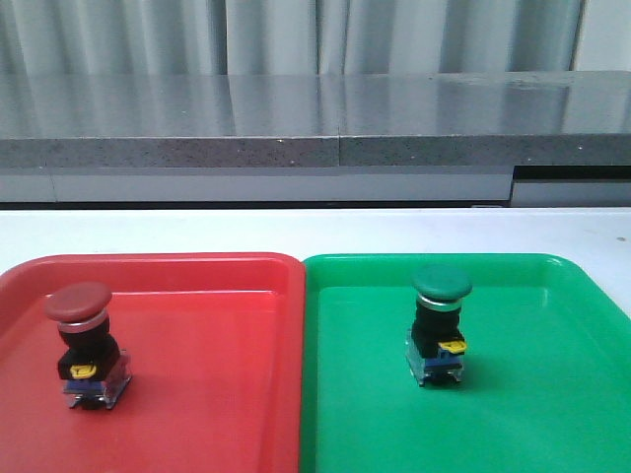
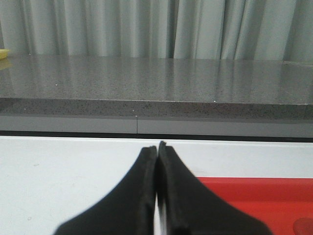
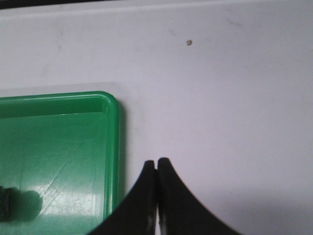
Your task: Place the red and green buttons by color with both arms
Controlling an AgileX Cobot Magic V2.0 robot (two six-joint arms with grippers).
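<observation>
Red button (image 1: 84, 340) upright in red tray (image 1: 197, 394), 9 o'clock side; green button (image 1: 440, 325) upright in green tray (image 1: 552, 394), centre. Colours match, so sorting looks done. Left gripper (image 2: 157, 147) and right gripper (image 3: 157, 162): jaws closed, empty, clear of trays.

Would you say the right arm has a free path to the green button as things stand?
Probably yes: the green button stands upright and alone in the green tray, nothing crowding it, though the right gripper has its jaws shut.

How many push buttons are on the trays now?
2. The red button stands in the red tray; the green button stands in the green tray. None seems hidden.
</observation>
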